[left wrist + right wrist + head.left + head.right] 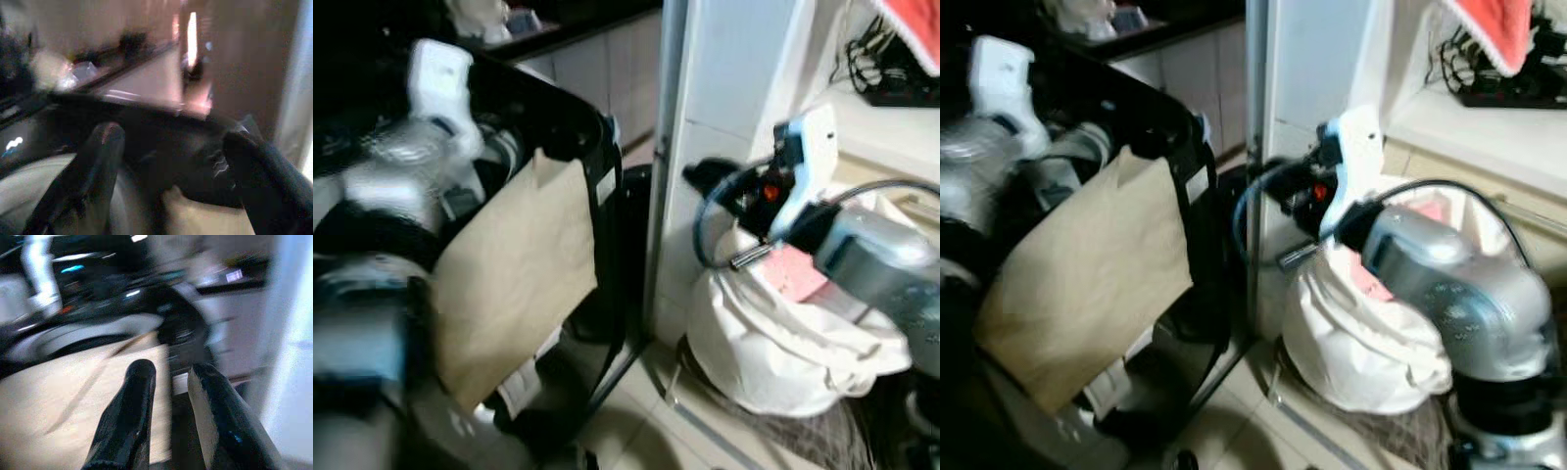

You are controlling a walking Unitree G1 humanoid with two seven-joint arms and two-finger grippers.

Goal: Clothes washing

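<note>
The left tool point(166, 176) hung at the far left, over the black rim of a washing machine. Its two fingers point(93, 166) stood wide apart with nothing between them, pointing at the rim and the tan sheet point(509, 284) below. That reads as an open reach toward the machine's edge, probably to hold or pull it, though blur hid any contact.

The washing machine stood on the tiled floor point(626, 411), a tan sheet in front of it facing the camera. Its contents could not be made out.

A white cabinet edge point(671, 147) rose between washing machine and laundry bag.

The right tool point(171, 396) was held out in front of that edge, aimed across at the washing machine. Its fingers point(129, 416) stood close together, a narrow gap left, gripping nothing.

The clothes sat at the right: a white bag point(783, 333) on the floor beside the cabinet, mouth up, something pink point(793, 272) showing at the top, just behind the right wrist. A red cloth point(1494, 29) hung above a shelf.

Judging by this, washing had barely begun: the clothes were still bagged.
</note>
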